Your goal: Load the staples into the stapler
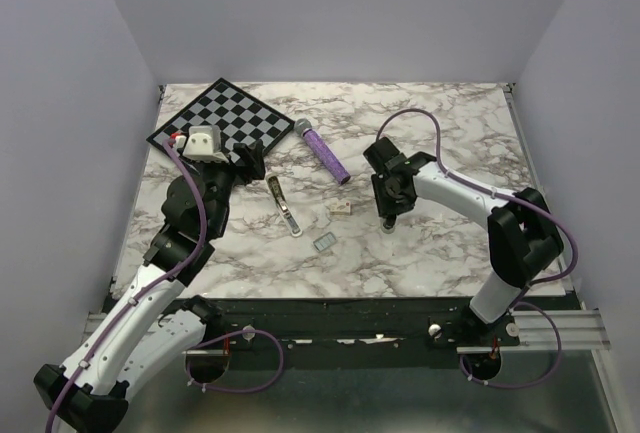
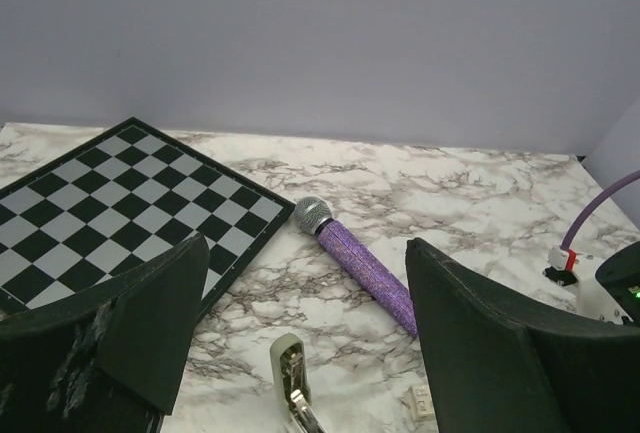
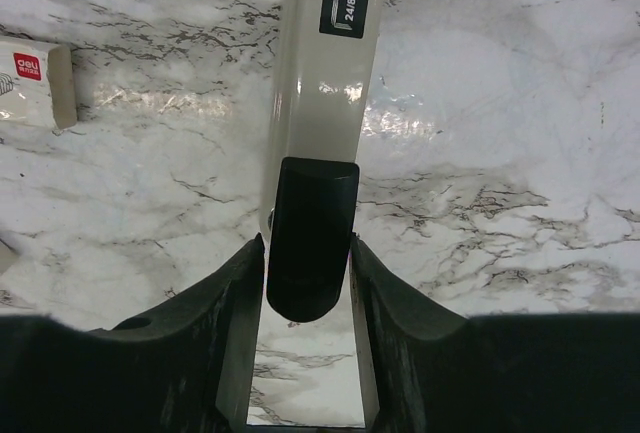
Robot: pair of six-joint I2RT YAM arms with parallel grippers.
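- Marble surface [image 1: 450, 133], white with grey veins, boxed in by plain pale lilac walls [image 1: 350, 13].
- Chessboard [image 1: 225, 118] in the far left corner, purple mic [image 1: 325, 153] just beside it.
- Staples [image 1: 325, 242] lie flat near the front, apart from both hands.
- Left hand [image 1: 250, 160] gapes wide, holding nothing.
- Right hand [image 3: 307, 263] clamps a cream stapler [image 3: 320, 103].

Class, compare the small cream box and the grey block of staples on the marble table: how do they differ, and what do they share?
Colour: the small cream box is cream with a red logo, while the staples are silver-grey.
Place: the box lies farther from the arm bases, and the staples lie nearer to them.
Shared: both are small, flat rectangles lying on the marble table, apart from each other, neither gripped.
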